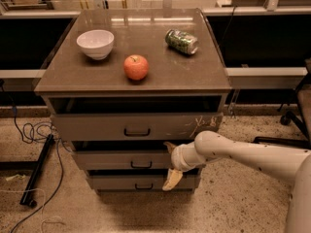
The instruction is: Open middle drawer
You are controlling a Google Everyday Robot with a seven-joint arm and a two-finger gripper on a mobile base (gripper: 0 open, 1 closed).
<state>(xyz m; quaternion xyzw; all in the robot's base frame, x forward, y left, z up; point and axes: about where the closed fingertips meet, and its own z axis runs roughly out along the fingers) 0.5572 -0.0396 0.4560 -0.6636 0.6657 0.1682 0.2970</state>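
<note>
- Cabinet (204,79): grey-brown, three drawers stacked under a flat top, and I see it from the front and above.
- Middle drawer (109,160): second of the three, with a plain front and a small black handle (141,165) at its centre. A dark strip shows above its front edge. I cannot tell how far out it stands.
- Gripper (170,163): in front of the middle drawer, just right of its handle. Its fingers are spread wide, one tip at the drawer's upper edge and the pale lower finger (171,179) hanging down over the bottom drawer's front. It holds nothing.
- Arm (243,154): white, and it reaches in from the right edge at drawer height.
- Top drawer (97,126): the largest front, with white scratches (199,125) near its right end. It is pulled out a little, with a dark opening above it.
- Bottom drawer (114,182): the narrowest front, with its own black handle.
- Bowl (95,43): white, upright, at the back left of the top.
- Apple (136,67): red, near the front centre, apart from the bowl.
- Can (181,41): green, lying on its side at the back right.
- Cables (30,130): loose on the floor left of the cabinet.
- Chair (297,115): partly in view at the right edge.
</note>
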